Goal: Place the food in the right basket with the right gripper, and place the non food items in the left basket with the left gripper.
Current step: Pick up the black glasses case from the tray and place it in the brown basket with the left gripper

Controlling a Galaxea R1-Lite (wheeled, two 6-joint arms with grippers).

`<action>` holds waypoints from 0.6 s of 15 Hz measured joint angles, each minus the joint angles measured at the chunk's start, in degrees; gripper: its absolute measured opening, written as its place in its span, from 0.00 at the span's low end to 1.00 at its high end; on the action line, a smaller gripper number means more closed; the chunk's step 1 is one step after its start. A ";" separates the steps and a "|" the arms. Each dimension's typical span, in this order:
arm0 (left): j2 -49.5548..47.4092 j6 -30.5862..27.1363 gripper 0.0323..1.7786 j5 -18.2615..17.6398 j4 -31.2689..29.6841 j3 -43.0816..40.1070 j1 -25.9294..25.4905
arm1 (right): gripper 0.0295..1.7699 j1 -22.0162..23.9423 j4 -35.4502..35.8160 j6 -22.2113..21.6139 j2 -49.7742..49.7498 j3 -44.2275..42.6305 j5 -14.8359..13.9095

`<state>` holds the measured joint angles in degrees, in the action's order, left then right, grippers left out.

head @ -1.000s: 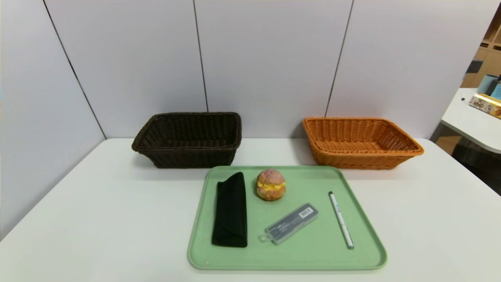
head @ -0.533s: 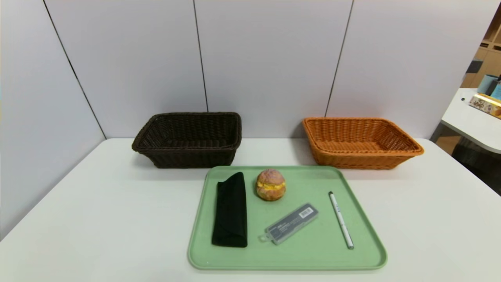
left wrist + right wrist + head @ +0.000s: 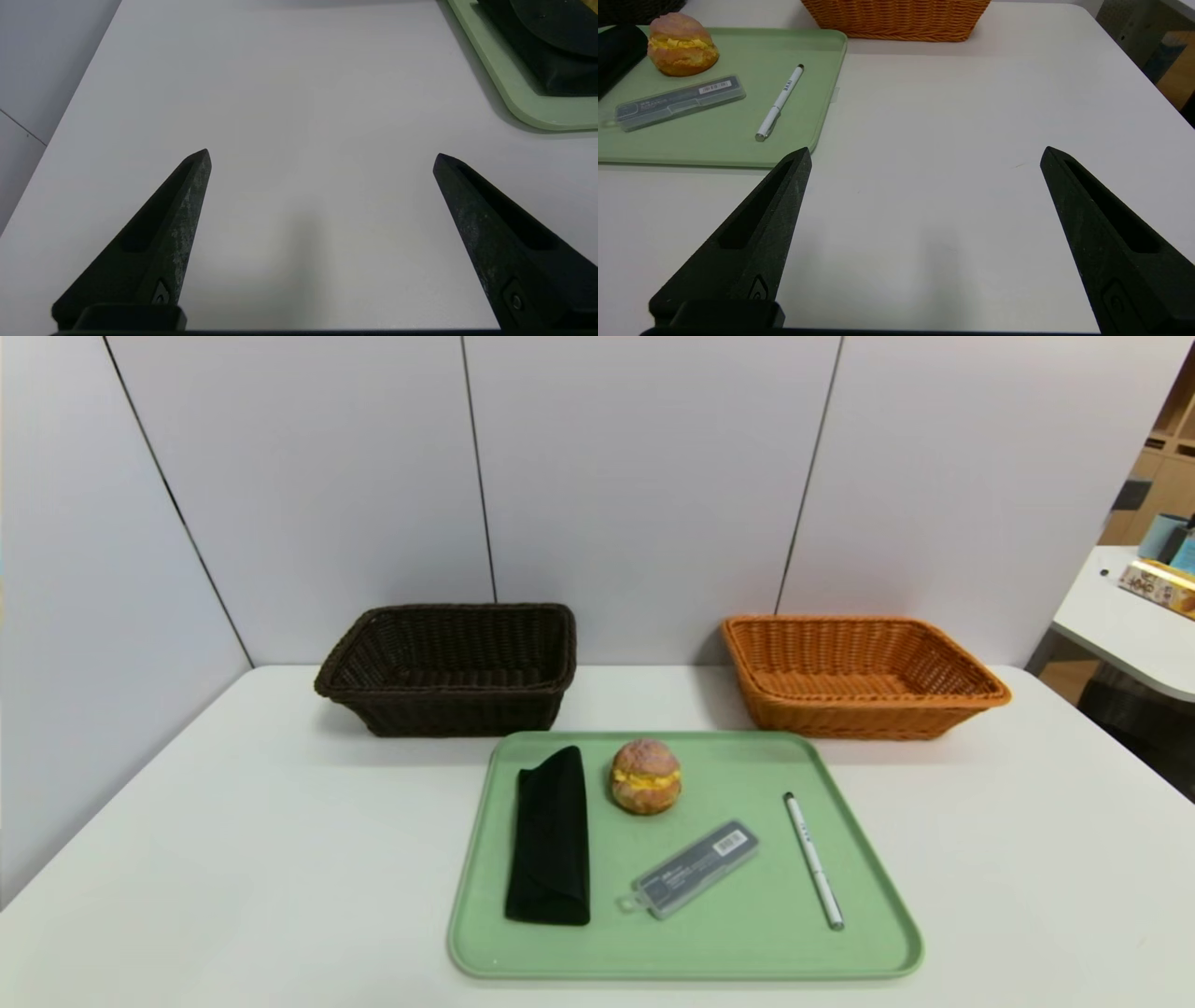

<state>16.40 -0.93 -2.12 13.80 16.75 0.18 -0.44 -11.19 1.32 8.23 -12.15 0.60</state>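
Toward the worktop's (image 3: 233,859) far edge, the head view shows the dark brown basket (image 3: 457,714) left of the orange basket (image 3: 859,719). On the green tray (image 3: 709,952), the bun (image 3: 645,777) sits near the far edge, between black cloth (image 3: 551,845) and pen (image 3: 814,861), with the grey case (image 3: 695,868) nearer the front edge.

Left wrist view: the left gripper's (image 3: 322,151) fingers are spread, empty, over the worktop.

Right wrist view: the right gripper's (image 3: 927,148) fingers are parted, holding nothing.

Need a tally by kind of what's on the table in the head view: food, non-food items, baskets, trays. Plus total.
Food: 1 (round pinkish-brown bun with yellow filling)
Non-food items: 3 (folded black cloth, grey translucent plastic case, slim white pen)
Baskets: 2 (dark brown wicker, orange wicker)
Trays: 1 (green, rectangular)
Total: 7
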 joint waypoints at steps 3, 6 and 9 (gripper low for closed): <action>10.19 0.71 0.95 0.06 0.44 5.99 -0.07 | 0.96 -0.38 -4.33 0.06 8.91 -7.00 0.34; 21.18 0.79 0.95 -0.02 4.41 14.23 -0.09 | 0.96 -0.52 -7.96 0.13 19.25 -15.41 0.78; 31.87 1.06 0.95 -0.05 8.24 24.02 -0.09 | 0.96 -0.57 -11.07 0.11 31.18 -23.84 0.91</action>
<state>48.26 0.13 -2.17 22.04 40.77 0.10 -1.01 -22.26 1.43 39.41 -36.00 1.51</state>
